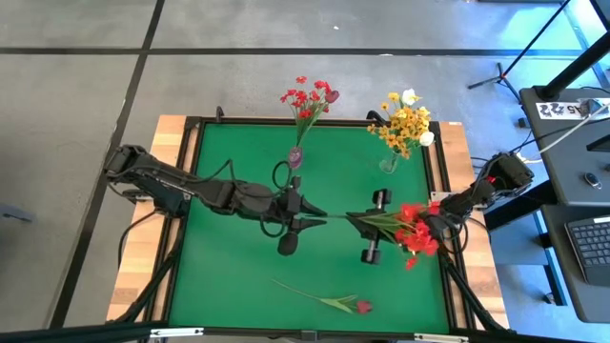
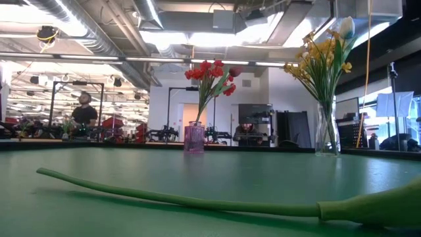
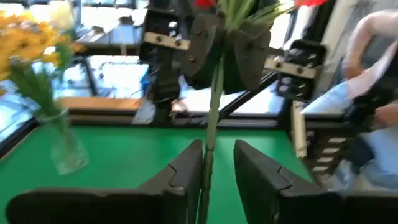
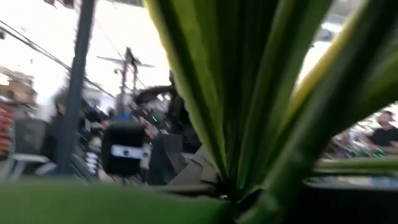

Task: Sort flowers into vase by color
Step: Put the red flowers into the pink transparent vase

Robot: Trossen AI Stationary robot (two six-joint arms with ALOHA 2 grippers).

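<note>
A red-blossomed flower [image 1: 412,232] hangs about level over the green table [image 1: 238,276], blossoms toward the right edge. My right gripper [image 1: 360,221] is shut on it. Its thin stem [image 1: 335,218] runs left into my left gripper [image 3: 219,163], also seen in the high view [image 1: 318,216], which is open with the stem's end between its fingers. A purple vase [image 1: 296,157] with red flowers and a clear vase [image 1: 389,164] with yellow flowers stand at the far edge. A dark red bud flower [image 1: 329,302] lies flat near the front edge. My right gripper pinches the flower's stem just below the leaves [image 3: 217,70] between its two fingers, coming from the table's right side and tipped slightly up. The flower is lifted clear, its stem reaching toward the left. My left gripper has the stem's end [image 3: 207,155] close against one finger's [image 3: 189,165] inner side; whether they touch, I cannot tell.
The lying flower's stem [image 2: 184,197] crosses the foreground of the low view. A dark frame and wooden strips [image 1: 172,143] border the table. Green surface lies bare at the left front. A person [image 3: 373,74] shows beyond the table's right side.
</note>
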